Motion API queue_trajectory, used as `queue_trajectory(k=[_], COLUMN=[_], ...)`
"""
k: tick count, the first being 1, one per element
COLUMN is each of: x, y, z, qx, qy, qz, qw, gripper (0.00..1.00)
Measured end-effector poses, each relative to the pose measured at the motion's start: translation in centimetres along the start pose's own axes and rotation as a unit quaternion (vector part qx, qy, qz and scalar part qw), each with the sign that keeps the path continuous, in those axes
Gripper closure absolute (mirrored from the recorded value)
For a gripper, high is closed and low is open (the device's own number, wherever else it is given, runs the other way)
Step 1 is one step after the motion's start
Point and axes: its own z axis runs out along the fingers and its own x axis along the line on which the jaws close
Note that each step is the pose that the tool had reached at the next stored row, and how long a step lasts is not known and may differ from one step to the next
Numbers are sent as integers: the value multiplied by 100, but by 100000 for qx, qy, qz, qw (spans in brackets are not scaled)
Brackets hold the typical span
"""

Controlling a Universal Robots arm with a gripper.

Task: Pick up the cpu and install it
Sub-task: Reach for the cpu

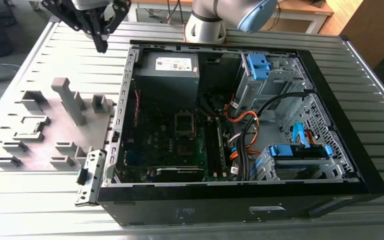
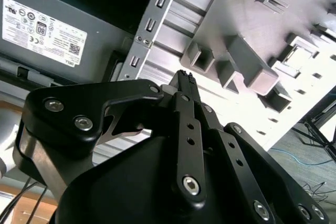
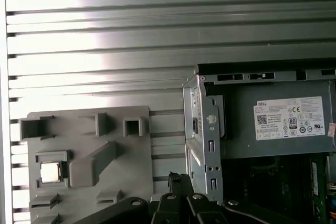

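Exterior view: gripper points down above table, fingers together; first wrist view: cpu in grey fixture.

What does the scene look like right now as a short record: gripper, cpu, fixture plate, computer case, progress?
gripper: shut, empty, above the table near the case's power supply corner
cpu: lying in a holder on the fixture plate, apart from the gripper
fixture plate: grey, on the table, to the exterior view's left of the case
computer case: open, on its side, motherboard exposed
progress: cpu not yet picked up
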Motion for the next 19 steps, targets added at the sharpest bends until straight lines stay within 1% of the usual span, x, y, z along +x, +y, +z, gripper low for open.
queue_trajectory(k=[5, 11, 19], x=[125, 238, 411], y=[-9, -17, -30], z=[-2, -3, -5], qx=[4, 3, 7], qy=[1, 1, 6], qz=[1, -4, 2], qw=[100000, 100000, 100000], gripper=[89, 89, 89])
